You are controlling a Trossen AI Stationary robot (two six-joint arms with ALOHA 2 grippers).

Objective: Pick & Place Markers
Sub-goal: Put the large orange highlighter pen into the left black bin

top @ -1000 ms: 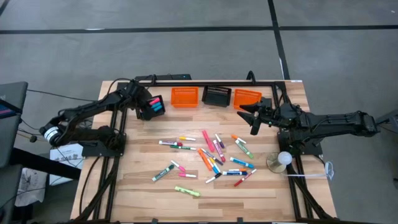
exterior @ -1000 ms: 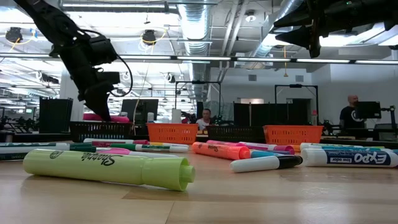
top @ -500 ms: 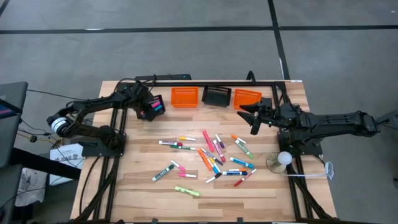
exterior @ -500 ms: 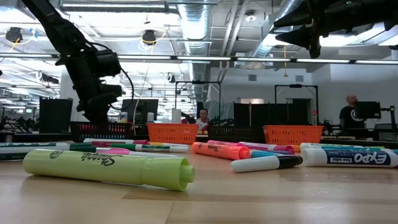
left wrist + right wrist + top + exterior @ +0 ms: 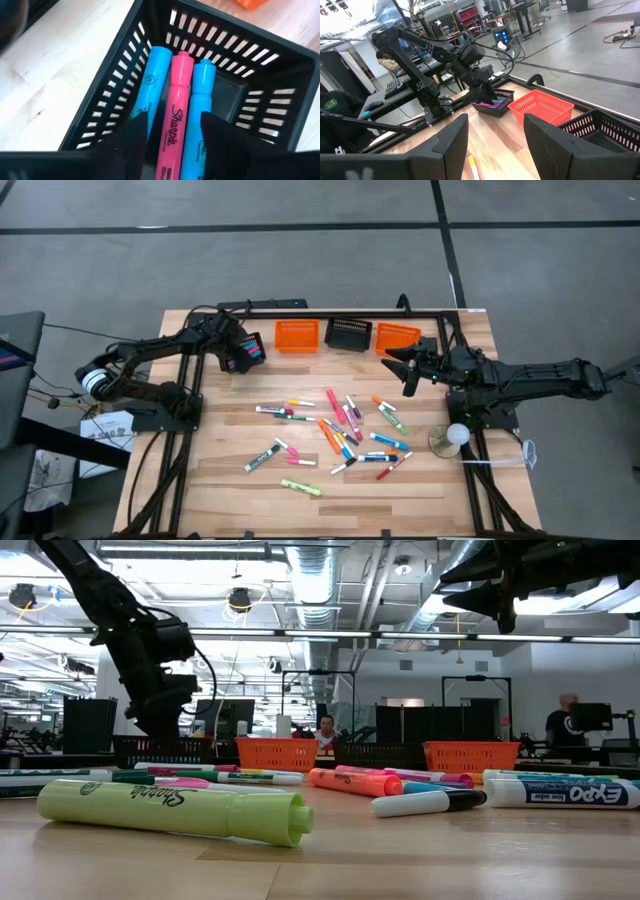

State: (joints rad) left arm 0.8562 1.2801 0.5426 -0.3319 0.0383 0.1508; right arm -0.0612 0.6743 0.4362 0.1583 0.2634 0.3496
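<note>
A black slatted basket [image 5: 115, 85] stands at the table's far left and holds a pink marker [image 5: 175, 120] between two blue markers [image 5: 152, 90]. My left gripper [image 5: 174, 147] points steeply down into it, open, one finger on each side of the pink marker, which lies free on the basket floor. Many more markers [image 5: 335, 430] lie scattered over the middle of the table. My right gripper [image 5: 408, 368] waits high above the table's right side, level, open, with nothing between its fingers.
Two orange baskets [image 5: 296, 335] [image 5: 398, 337] and a second black basket [image 5: 349, 334] stand in a row along the far edge. A white ball on a small round stand [image 5: 455, 437] sits near the right edge. People show in the room beyond the table.
My left gripper has sunk toward the black basket at the far left and rolled a little, so that its fingers now dip inside the basket. It is still moving, and its fingers are opening.
</note>
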